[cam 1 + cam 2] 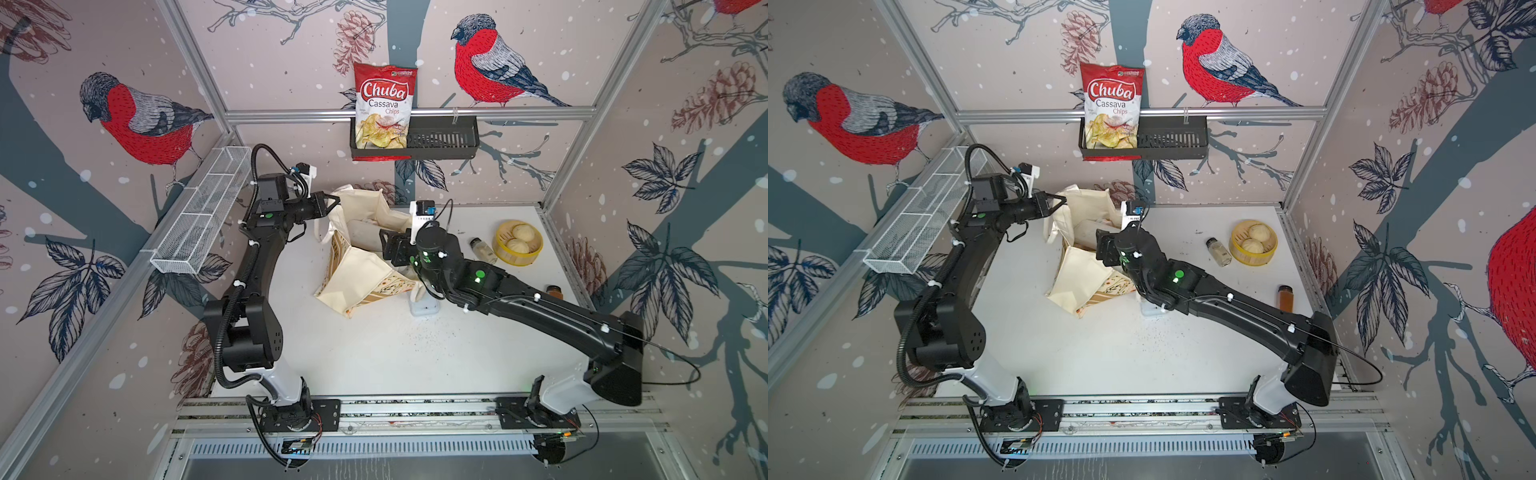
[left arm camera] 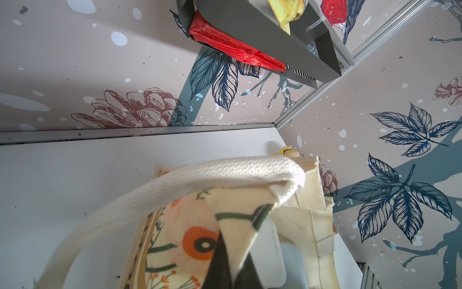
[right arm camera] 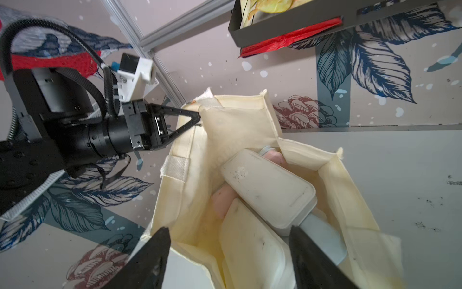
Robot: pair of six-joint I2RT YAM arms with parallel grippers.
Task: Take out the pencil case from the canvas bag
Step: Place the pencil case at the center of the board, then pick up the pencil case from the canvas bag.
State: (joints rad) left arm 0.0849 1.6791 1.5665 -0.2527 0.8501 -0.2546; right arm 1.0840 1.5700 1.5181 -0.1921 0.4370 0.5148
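Cream canvas fills the middle of both top views: the bag (image 1: pixel 357 274) (image 1: pixel 1084 270) sits slumped on the white worktop (image 1: pixel 374 353), its open end toward the top of the frame, with floral print and a tan band showing on its lower side. The left jaws, at the end of the left arm (image 1: pixel 266 249), are clenched on the bag's rim by a handle (image 2: pixel 225 172) and hold that edge up. The left wrist view shows the black tips pinching the printed cloth. The right jaws, on the right arm (image 1: pixel 498 291), stand apart over the open mouth, grasping nothing that can be seen. Just past them in the right wrist view, the off-white pencil case (image 3: pixel 267 190) lies inside the bag, tilted against the lining. Something pink (image 3: pixel 222 197) lies under it and another pale flat thing (image 3: pixel 250 250) beside it. At the right of the top views sit a steamer (image 1: pixel 536 249) holding two buns (image 1: pixel 523 230), a small bottle (image 1: pixel 482 249) just beside it, and an amber jar (image 1: pixel 1284 297) nearer the frame's lower edge.
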